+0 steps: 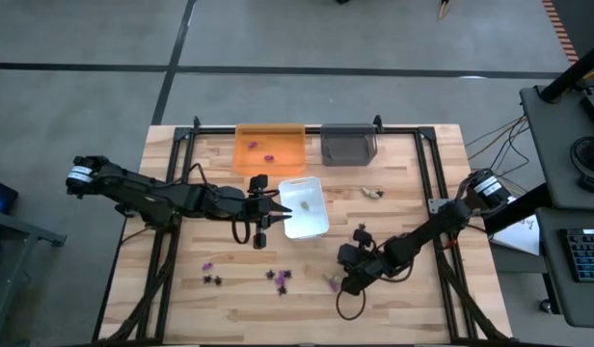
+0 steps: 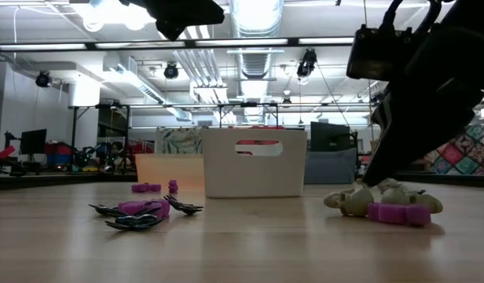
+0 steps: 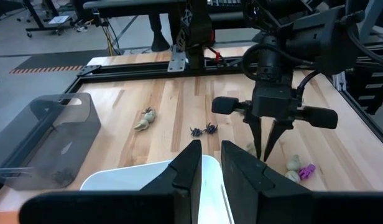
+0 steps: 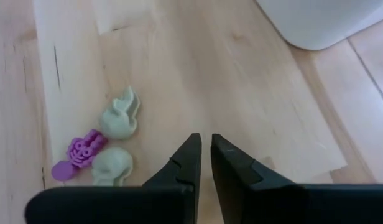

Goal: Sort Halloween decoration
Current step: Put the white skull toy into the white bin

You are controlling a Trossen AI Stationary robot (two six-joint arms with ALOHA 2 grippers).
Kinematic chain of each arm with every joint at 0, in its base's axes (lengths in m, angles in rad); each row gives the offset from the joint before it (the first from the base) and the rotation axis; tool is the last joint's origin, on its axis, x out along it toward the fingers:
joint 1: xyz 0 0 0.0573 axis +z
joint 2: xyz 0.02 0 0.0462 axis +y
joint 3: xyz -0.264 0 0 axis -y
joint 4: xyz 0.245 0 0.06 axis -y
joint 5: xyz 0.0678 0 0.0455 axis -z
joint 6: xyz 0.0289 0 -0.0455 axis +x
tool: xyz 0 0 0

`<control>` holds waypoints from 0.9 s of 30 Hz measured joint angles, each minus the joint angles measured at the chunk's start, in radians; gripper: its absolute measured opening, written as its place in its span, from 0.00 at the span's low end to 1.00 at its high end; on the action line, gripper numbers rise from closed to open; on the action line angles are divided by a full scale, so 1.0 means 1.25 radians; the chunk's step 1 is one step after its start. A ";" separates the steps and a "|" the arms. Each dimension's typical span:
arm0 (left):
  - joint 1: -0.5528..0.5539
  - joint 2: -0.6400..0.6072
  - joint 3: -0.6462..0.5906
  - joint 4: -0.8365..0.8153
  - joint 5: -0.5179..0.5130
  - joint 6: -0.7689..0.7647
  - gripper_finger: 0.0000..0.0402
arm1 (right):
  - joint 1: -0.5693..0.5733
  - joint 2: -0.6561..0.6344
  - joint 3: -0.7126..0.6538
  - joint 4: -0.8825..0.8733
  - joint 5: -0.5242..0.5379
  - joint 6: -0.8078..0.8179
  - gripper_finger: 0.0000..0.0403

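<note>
The right gripper (image 4: 204, 149), fingers nearly together and gripping nothing, hangs over bare wood just beside two pale beige pieces (image 4: 119, 115) and a purple piece (image 4: 79, 155), near the white tray (image 1: 304, 205), over which the left gripper (image 1: 261, 214) waits, its fingers narrowly apart.

Wooden table (image 1: 181, 299) with a black frame (image 1: 278, 128) along its edges. Three trays on it: orange tray (image 1: 269, 138) at the far edge, grey tray (image 1: 348, 146) just beside it, white tray (image 1: 305, 206) nearer the middle. Grey floor (image 1: 85, 106) around the table. Desk (image 1: 567, 193) off to one side with a keyboard (image 1: 588, 258) and cables. Low view: ceiling lights and workshop clutter behind.
</note>
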 joint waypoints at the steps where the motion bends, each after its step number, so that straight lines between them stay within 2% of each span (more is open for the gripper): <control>1: 0.000 0.000 0.000 0.002 0.000 0.002 0.11 | 0.000 -0.001 0.000 0.000 0.000 0.000 0.07; 9: 0.000 0.000 0.000 0.005 0.000 0.005 0.11 | -0.006 -0.049 0.000 -0.051 -0.021 -0.031 0.08; 15: 0.000 0.000 0.000 0.011 0.000 0.005 0.11 | -0.046 -0.115 0.000 -0.156 -0.046 0.082 0.10; 21: 0.000 0.000 0.000 0.017 -0.002 0.017 0.11 | -0.089 -0.116 0.000 -0.168 -0.181 0.221 0.28; 27: 0.000 0.000 0.000 0.018 -0.013 0.018 0.11 | -0.108 -0.103 0.000 -0.157 -0.196 0.291 0.46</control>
